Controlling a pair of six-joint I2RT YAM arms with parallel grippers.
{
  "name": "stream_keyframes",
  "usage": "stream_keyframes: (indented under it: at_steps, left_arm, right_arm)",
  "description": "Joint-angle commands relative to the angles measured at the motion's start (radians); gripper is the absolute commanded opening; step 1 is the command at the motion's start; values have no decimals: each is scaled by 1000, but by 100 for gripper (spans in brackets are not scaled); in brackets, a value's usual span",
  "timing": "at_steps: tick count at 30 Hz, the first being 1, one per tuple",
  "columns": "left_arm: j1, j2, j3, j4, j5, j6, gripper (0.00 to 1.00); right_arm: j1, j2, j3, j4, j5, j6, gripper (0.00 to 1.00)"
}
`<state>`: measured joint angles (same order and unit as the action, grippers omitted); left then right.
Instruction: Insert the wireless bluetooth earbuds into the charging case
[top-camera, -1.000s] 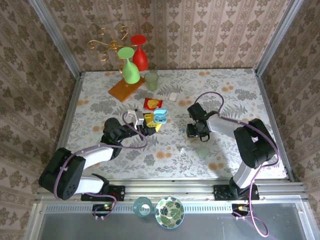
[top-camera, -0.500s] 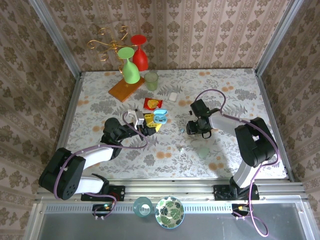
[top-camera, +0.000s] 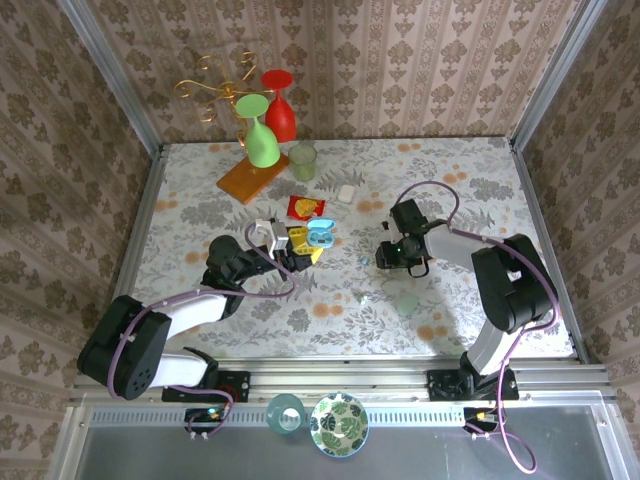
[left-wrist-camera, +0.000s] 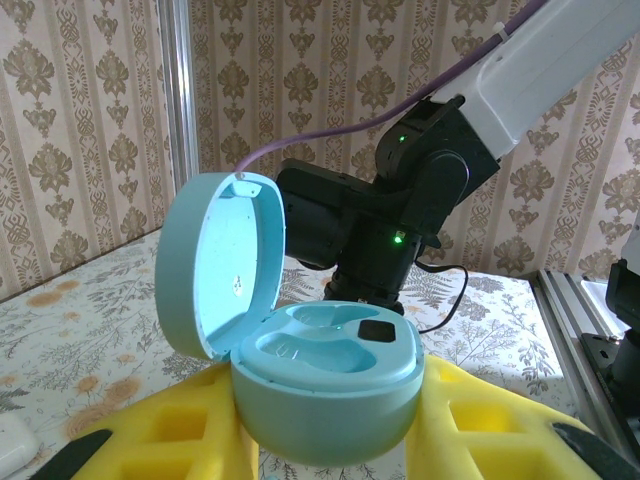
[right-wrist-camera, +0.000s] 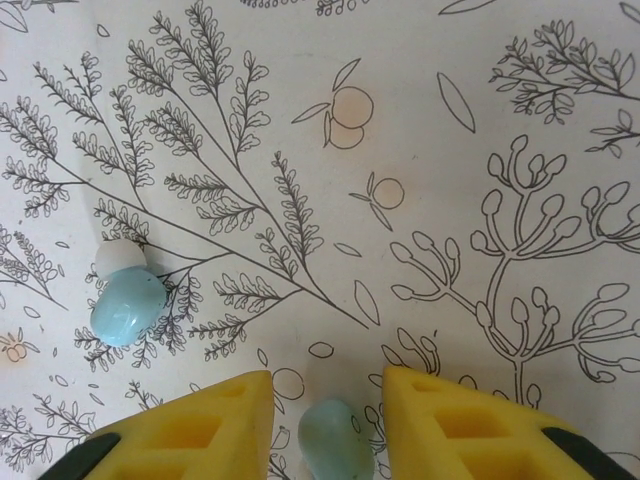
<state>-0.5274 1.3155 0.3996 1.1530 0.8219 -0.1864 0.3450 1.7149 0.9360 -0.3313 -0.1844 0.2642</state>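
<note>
Pale blue charging case (left-wrist-camera: 330, 415), pale blue-white earbuds (right-wrist-camera: 127, 305), yellow claw pads (right-wrist-camera: 200, 432), white table (right-wrist-camera: 450, 180), black foliage print.

Bright, even light; soft shadows; slight near-lens blur

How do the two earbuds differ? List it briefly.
The lower earbud sits between the open jaws of the right gripper; the left earbud lies outside them. The left earbud shows its white tip; the lower earbud is partly cut off by the frame. Both are pale blue and lie on the table.
</note>
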Motion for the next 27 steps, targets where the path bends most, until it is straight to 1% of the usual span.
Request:
stream_keyframes:
  at_steps: [1, 4, 15, 27]
  left_arm:
    - [4, 7, 30, 31, 12, 14, 26]
    - [3, 10, 30, 33, 11, 14, 26]
    - [1, 24, 38, 43, 18, 13, 26]
    - [2, 30, 37, 57, 19, 10, 26]
  right_arm:
    - [8, -16, -40, -29, -89, -4, 32]
    - [6, -22, -45, -26, -108, -1, 31]
    - [5, -48, -66, -15, -165, 9, 32]
    - [-36, -38, -102, 96, -293, 67, 26]
